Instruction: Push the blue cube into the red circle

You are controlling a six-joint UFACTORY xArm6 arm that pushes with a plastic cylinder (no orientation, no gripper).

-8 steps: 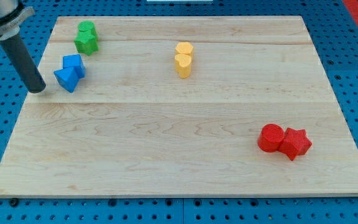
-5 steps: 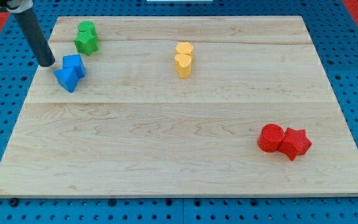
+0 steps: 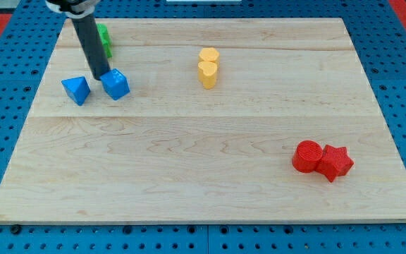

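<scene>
Just a pale wooden board point(image 3: 210, 183) with visible plank seams and grain, evenly lit. All around the board there's a blue pegboard surface point(image 3: 393, 85), with red patches past the board's top corners.

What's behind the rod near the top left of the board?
Two green blocks, mostly covered by the rod, so their shapes can't be made out. My tip sits at the blue cube's upper-left edge.

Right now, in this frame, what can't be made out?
- Green blocks, camera view: rod covers most of them; shapes unreadable.
- My tip: touching the blue cube or just short, cannot tell.
- Arm above the rod: cut off by the view's top edge.
</scene>
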